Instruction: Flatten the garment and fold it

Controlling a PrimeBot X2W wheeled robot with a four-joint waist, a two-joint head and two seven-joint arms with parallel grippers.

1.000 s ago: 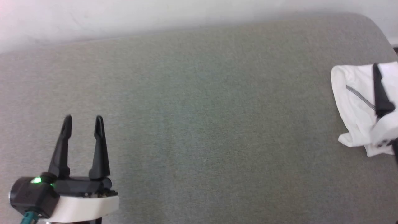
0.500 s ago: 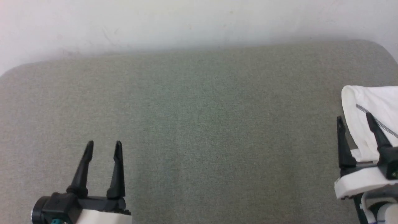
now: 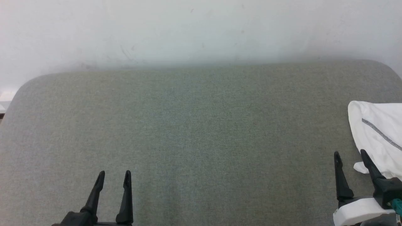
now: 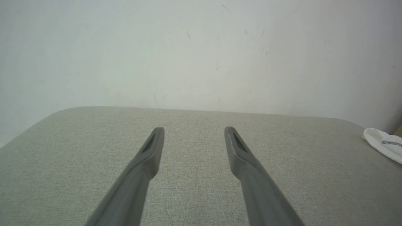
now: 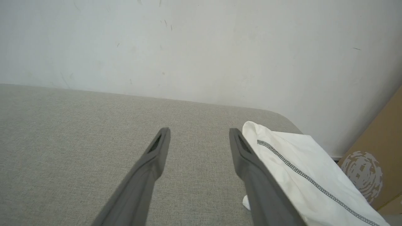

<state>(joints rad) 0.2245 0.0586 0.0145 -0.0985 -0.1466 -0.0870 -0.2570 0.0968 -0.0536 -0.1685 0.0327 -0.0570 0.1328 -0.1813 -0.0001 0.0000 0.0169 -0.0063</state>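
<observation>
Now, head view: the garment (image 3: 377,138) lies as a compact white bundle at the far right edge of the grey padded surface (image 3: 201,131), with a dark zigzag seam (image 3: 381,134) across it
Left gripper (image 3: 115,174): low at the left, fingers apart, empty
Right gripper (image 3: 350,153): low at the right, fingers apart, holding nothing, outer fingertip just at the garment's near edge
Change: a second ago a right finger lay across the garment; it has come off and drawn back, and the camera has tipped up, showing more wall (image 3: 188,31)
Meaning: the shirt looks folded and let go, so I'd judge the task about done
Left wrist view: fingers spread over bare grey cloth, garment (image 4: 381,142) well off to the right
Right wrist view: fingers spread, garment (image 5: 301,169) just beside the right-hand one, cardboard box (image 5: 377,150) beyond
Writing: none readable; the box bears a pale mottled round print (image 5: 361,174), no legible letters
</observation>
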